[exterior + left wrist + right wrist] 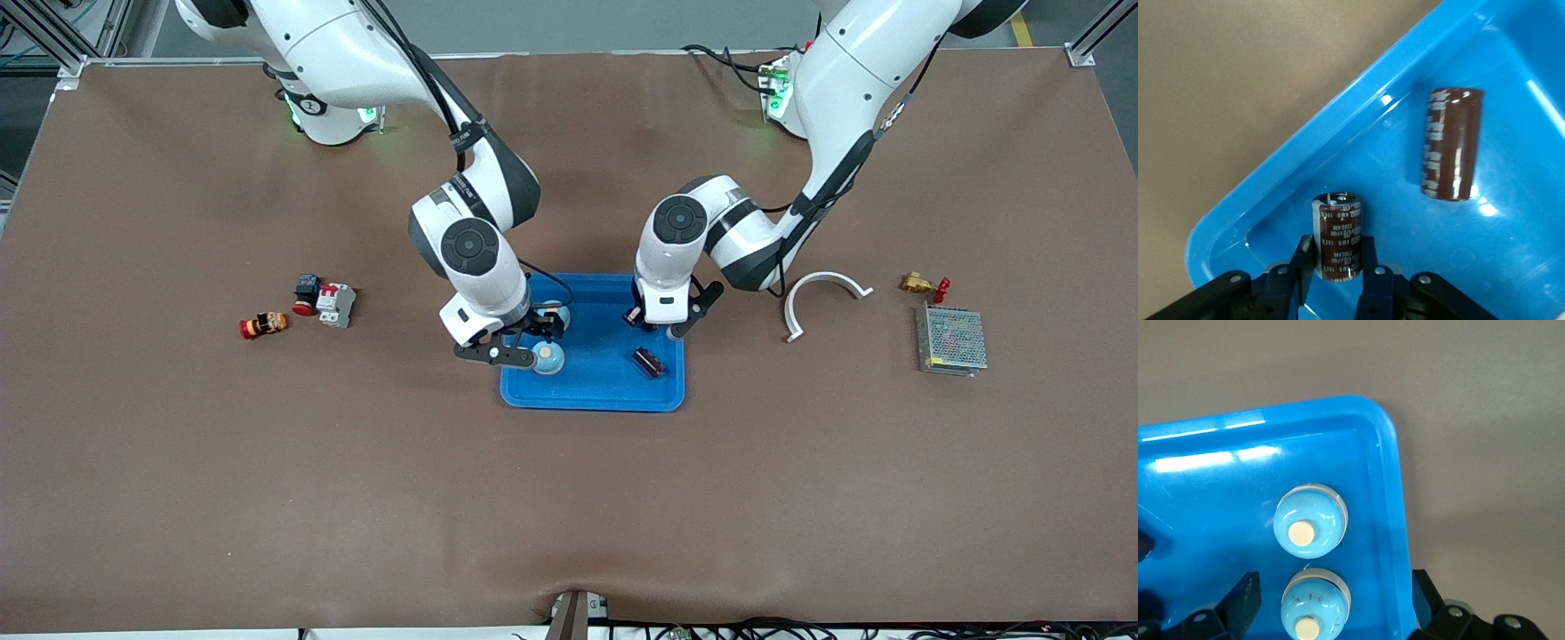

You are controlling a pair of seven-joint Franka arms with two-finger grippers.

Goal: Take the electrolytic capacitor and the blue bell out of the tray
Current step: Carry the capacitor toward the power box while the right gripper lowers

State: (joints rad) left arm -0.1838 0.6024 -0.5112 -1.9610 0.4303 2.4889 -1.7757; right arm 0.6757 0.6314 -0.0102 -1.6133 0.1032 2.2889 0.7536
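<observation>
A blue tray (pixel 591 398) lies mid-table. My left gripper (pixel 665 327) is low in the tray at the corner toward the left arm's end, shut on an upright brown capacitor (pixel 1336 233); in the left wrist view the gripper (pixel 1337 247) has both fingers against its sides. A second capacitor (pixel 649 362) lies flat on the tray floor and also shows in the left wrist view (pixel 1451 143). My right gripper (pixel 532 340) is open over the tray's other end. In the right wrist view the gripper (pixel 1335 587) has its fingers wide either side of a blue bell (pixel 1313 610) and the tray rim (pixel 1395 487). A second bell (pixel 1310 521) sits beside it.
A white curved bracket (pixel 822 289), a brass valve (pixel 920 284) and a metal mesh power supply (pixel 951 340) lie toward the left arm's end. A circuit breaker (pixel 336 304), a red push button (pixel 307 293) and a small red-orange part (pixel 263 324) lie toward the right arm's end.
</observation>
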